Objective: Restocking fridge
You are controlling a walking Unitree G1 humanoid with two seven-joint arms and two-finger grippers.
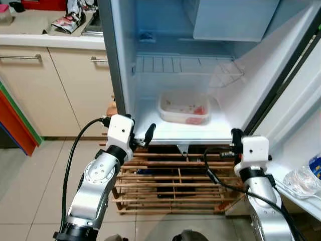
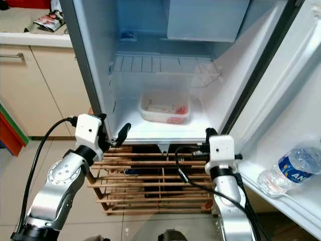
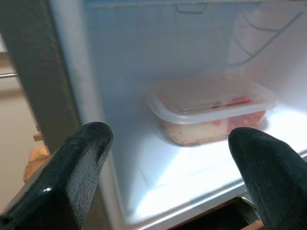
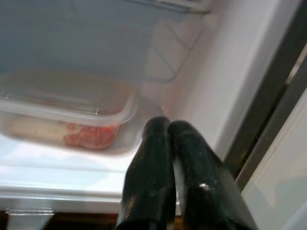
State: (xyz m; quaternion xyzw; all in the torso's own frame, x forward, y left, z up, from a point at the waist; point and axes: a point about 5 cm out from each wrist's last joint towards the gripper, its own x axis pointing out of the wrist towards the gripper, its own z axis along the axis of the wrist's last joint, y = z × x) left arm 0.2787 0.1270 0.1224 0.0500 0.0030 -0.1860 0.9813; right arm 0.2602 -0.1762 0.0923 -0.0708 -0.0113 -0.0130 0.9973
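The fridge stands open in front of me. On its floor sits a clear lidded container of red and white food, also seen as the container in the left wrist view. My left gripper hovers at the fridge's lower left front edge, open and empty, its fingers spread wide toward the container. At the lower right front edge my right gripper is shut on nothing, its fingertips pressed together and pointing into the fridge.
A wire shelf spans the fridge above the container, with a freezer box higher up. The open door at right carries a water bottle. A wooden rack stands under the fridge. Cabinets and a counter are at left.
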